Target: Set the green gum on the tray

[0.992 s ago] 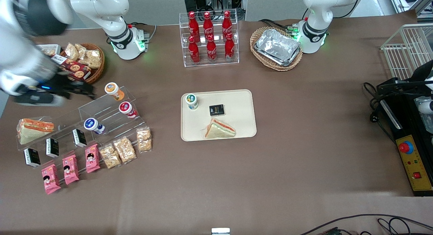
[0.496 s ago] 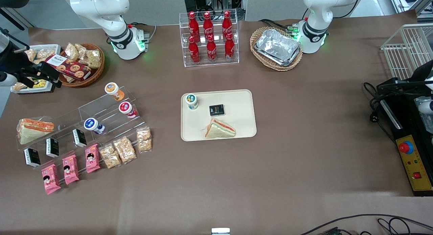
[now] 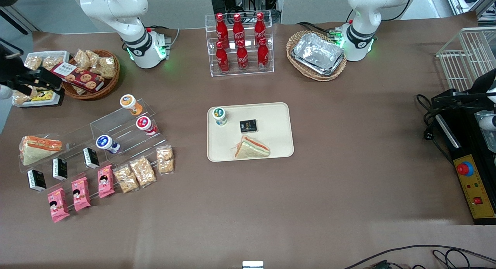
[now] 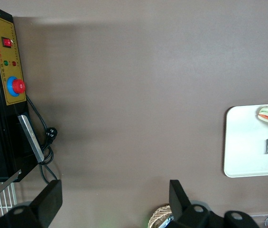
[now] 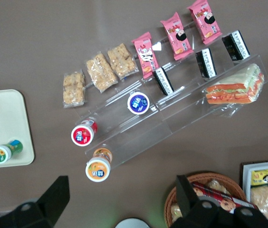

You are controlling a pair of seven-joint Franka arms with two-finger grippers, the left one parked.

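Note:
The green gum [image 3: 219, 116], a small white bottle with a green-rimmed lid, stands upright on the cream tray [image 3: 275, 118], in the tray corner nearest the working arm and farthest from the front camera. It also shows in the right wrist view [image 5: 3, 152], on the tray [image 5: 10, 114]. My right gripper [image 3: 46, 83] is open and empty. It hangs high at the working arm's end of the table, above the snack containers, far from the tray. In the right wrist view the gripper [image 5: 122, 199] has its fingers [image 5: 58, 194] wide apart.
A sandwich [image 3: 252, 149] and a black packet [image 3: 248, 125] lie on the tray. A clear stepped rack [image 3: 116, 125] holds orange-lidded [image 3: 128, 101], red-lidded [image 3: 144, 123] and blue-lidded [image 3: 104, 142] bottles. A snack basket [image 3: 93, 71], a cola rack [image 3: 240, 44] and foil trays [image 3: 317, 54] stand farther away.
My right arm has pulled away from the rack and snack basket toward the working arm's edge of the table. The green gum and tray have not moved.

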